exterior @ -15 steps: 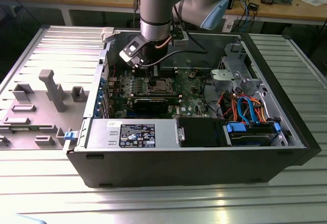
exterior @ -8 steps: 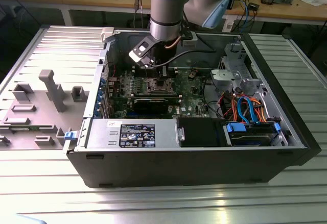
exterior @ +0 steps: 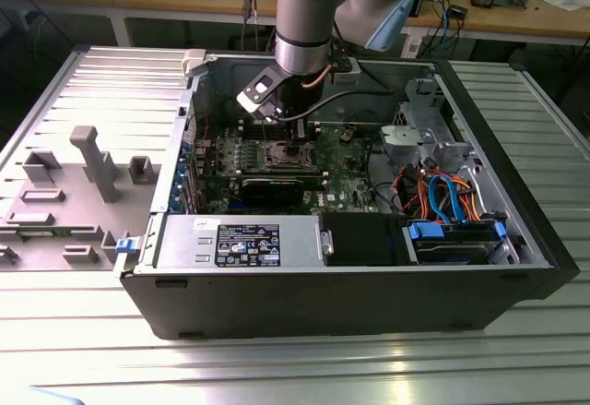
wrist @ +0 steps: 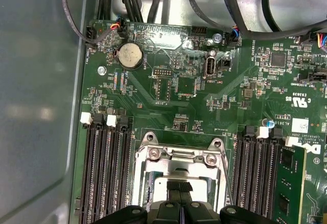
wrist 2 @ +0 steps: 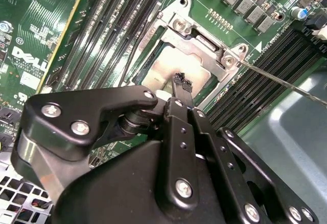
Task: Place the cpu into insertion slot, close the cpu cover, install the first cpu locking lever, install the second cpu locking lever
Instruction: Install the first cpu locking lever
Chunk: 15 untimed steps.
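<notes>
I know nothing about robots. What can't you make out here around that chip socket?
- Second wrist view: the black gripper covers part of the silvery-tan square chip, so contact between them can't be judged.
- First wrist view: the square silver-framed socket is cut off by the picture's edge and the gripper.
- Second wrist view: the thin silver lever rod runs off the edge, so its end is unseen.
- Exterior view: the socket is too small for detail, and the arm overhangs it.

Exterior view high over computer case (exterior: pixel 323 294), both wrist views close above insertion slot (wrist 2: pixel 199 43) (wrist: pixel 179 157)
</notes>
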{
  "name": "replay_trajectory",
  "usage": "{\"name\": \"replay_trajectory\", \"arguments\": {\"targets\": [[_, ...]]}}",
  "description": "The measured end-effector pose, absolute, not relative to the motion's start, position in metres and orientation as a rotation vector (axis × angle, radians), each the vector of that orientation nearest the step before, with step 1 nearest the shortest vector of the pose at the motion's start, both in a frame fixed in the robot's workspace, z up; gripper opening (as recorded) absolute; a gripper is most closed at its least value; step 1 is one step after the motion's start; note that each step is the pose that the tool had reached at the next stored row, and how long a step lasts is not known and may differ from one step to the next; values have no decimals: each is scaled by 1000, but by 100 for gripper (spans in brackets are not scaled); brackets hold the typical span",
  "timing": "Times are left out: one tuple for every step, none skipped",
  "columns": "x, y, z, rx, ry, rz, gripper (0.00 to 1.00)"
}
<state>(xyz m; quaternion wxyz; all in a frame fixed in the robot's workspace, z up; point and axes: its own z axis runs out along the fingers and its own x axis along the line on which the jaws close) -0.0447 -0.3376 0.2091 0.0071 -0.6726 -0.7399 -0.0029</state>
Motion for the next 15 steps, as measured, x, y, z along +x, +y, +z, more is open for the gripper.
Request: {"name": "replay_trajectory", "arguments": {"targets": [[-45,-338,209,-2104,-2314,-9,11],[-45,-338,209,-2104,-2314,-9,11],[-45,-338,209,-2104,-2314,-9,11],[-45,-338,209,-2104,-2314,-9,11],[-44,-338,209,-2104,-2314,-9,11],[-44,-338,210,-2104,-2314,-9,11],[-44,-338,211,-2104,-2314,-9,11],[-45,-338,213,-2104,-2314,-9,11],[-45,-338,218,-2104,-2314,-9,11],[-45,-338,227,-2104,-2314,-9,11],[-45,-338,231,-2104,-2314,-9,11],[-45,-338,234,-2104,-2314,-9,11],[-45,-338,238,-2104,-2314,-9,11],[-44,-338,241,-2104,-2314,-9,11],[-45,-338,244,-2104,-2314,-9,11]]}}
